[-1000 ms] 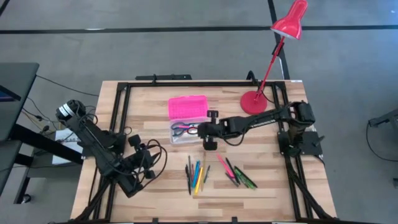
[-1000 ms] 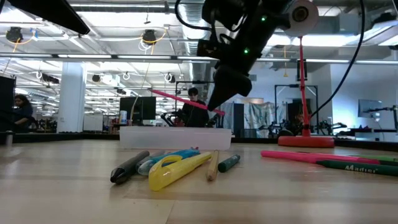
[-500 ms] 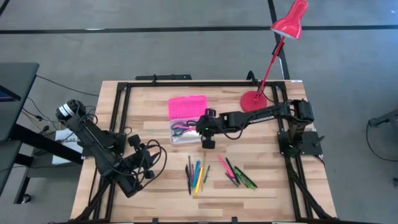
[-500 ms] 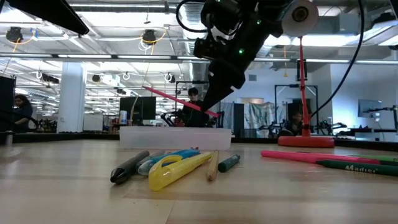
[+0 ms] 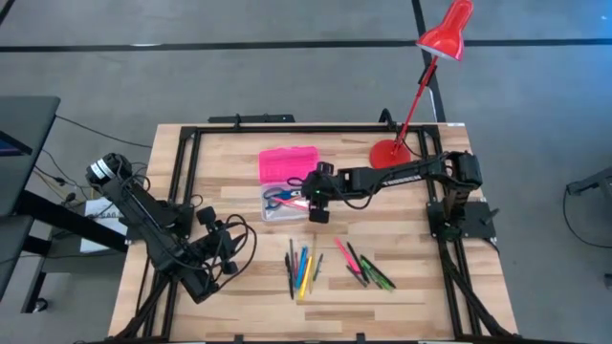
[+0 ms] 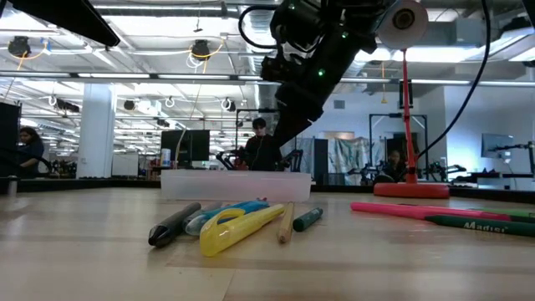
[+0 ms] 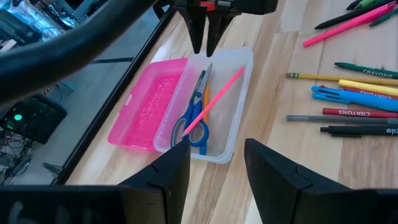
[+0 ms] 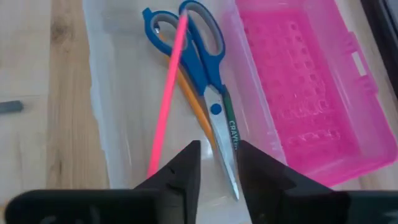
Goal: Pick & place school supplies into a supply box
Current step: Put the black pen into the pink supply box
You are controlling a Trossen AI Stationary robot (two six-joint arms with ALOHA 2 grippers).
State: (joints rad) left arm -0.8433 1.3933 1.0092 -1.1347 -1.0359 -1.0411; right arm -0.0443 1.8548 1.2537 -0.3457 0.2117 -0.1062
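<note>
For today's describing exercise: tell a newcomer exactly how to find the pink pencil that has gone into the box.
Start at the pink lid lying open near the table's far edge; the clear tray joins it on the near side. Inside, the pink pencil lies slanted across blue-handled scissors, the only pink stick there, unlike the orange one beneath.

pink pencil (image 8: pixel 166 93): lower end hidden by right hand (image 8: pixel 216 163) | box (image 8: pixel 102 124): cropped

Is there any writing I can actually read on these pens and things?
"CRAYONS": green pencil and red pencil, left wrist view.
"CRAY...", cut off: dark green pencil under the scissors.
"Marker": green marker, low view.
Print on the black pen: cut off.
</note>
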